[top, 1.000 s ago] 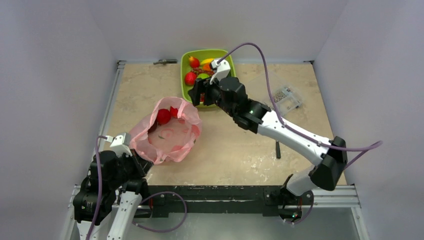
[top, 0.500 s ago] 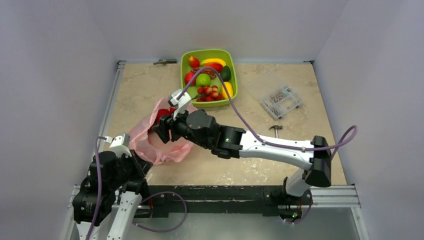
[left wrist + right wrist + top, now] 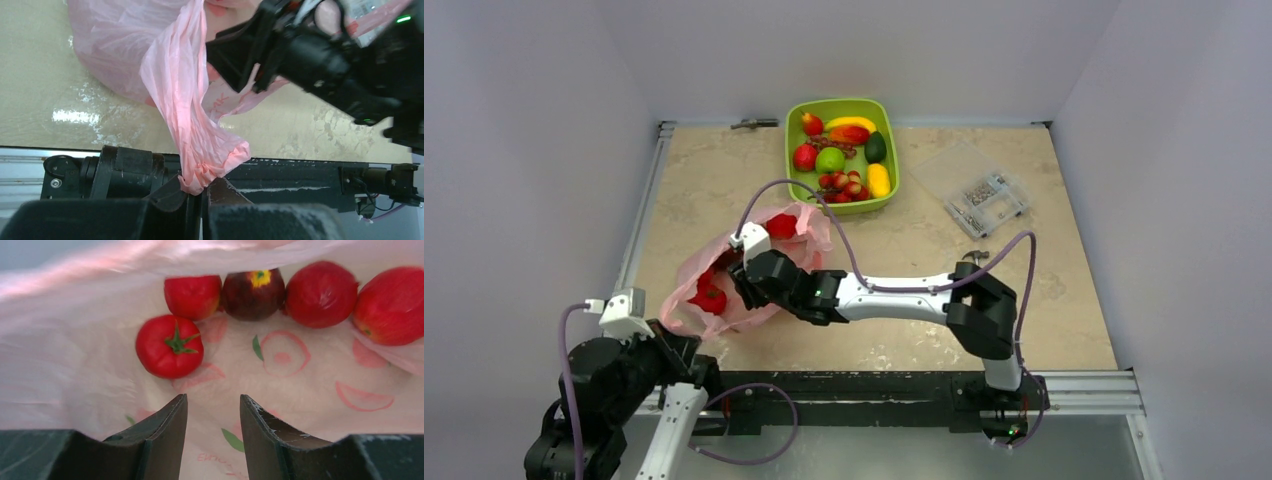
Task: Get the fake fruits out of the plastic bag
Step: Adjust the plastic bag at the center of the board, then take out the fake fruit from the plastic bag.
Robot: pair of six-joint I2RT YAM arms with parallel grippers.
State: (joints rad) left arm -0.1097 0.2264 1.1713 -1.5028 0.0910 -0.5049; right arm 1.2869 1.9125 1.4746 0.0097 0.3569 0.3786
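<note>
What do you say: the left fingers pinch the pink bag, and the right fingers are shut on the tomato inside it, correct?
Not quite. The right wrist view shows the right fingers open and empty, with the tomato lying untouched ahead of them inside the plastic bag. The left fingers do pinch the bag.

In the top view, the tips of the right gripper [image 3: 212, 432] show to the left of its wrist, over the pink bag's opening. The right wrist view cuts off the far-right red fruit [image 3: 395, 305]. Bits in the clear box [image 3: 984, 197] are too small to tell.
</note>
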